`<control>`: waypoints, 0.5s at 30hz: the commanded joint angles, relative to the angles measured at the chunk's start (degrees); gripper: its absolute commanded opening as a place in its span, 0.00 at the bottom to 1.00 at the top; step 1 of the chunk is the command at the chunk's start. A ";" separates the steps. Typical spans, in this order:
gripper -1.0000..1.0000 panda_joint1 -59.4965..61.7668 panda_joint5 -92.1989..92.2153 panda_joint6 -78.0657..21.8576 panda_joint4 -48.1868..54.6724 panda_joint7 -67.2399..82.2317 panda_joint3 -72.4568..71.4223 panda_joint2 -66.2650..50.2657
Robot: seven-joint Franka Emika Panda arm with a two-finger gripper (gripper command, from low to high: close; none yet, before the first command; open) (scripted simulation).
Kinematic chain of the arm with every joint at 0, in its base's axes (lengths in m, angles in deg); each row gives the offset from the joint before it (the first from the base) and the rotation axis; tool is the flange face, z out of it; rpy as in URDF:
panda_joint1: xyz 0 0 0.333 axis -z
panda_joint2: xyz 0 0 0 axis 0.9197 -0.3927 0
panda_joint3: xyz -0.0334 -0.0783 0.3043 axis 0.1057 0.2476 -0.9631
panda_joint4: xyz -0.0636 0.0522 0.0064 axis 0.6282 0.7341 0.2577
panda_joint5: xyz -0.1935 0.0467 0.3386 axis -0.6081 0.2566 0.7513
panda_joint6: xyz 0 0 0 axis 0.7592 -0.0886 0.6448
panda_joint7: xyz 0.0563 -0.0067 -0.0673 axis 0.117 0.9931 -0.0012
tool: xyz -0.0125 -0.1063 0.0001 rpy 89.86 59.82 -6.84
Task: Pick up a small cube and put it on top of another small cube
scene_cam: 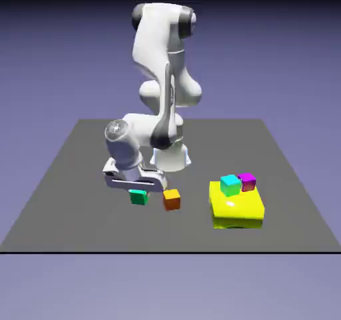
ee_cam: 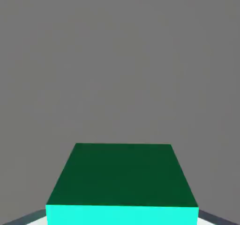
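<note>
The gripper (scene_cam: 138, 189) is low over the table (scene_cam: 73, 199), near its middle and a little toward the exterior view's left, with the white hand directly above the green cube (scene_cam: 138, 197). The jaws are clenched on this cube: in the hand view it fills the bottom middle of the picture, sitting where the finger tips would show and covering them, with only slivers of pale grey at the two bottom corners. The green cube (ee_cam: 123, 177) shows a dark green face receding upward in that view and a bright teal band along the lower edge.

In the exterior view, whether the cube rests on the table or sits just clear of it cannot be told.

The orange cube (scene_cam: 172, 199) stands just beside the green one, toward the exterior view's right, a small gap between them; nothing lies on its yellower top face.

Farther toward the right edge, nearer the front edge than the back, a big yellow block (scene_cam: 237, 209) lies flat. On it stand a cyan cube (scene_cam: 230, 185) and a magenta cube (scene_cam: 247, 181), side by side and touching or nearly so.
</note>
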 commanded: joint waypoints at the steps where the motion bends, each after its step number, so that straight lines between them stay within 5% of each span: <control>1: 0.00 0.98 -0.76 0.32 -2.08 -1.95 -1.77 2.08; 8: 0.00 2.46 -3.84 2.03 -13.42 -11.90 -11.63 13.39; 14: 0.00 2.15 -2.04 16.18 -15.66 -10.66 -12.37 1.47; 15: 1.00 2.15 -2.04 16.18 -15.66 -10.66 -12.37 1.47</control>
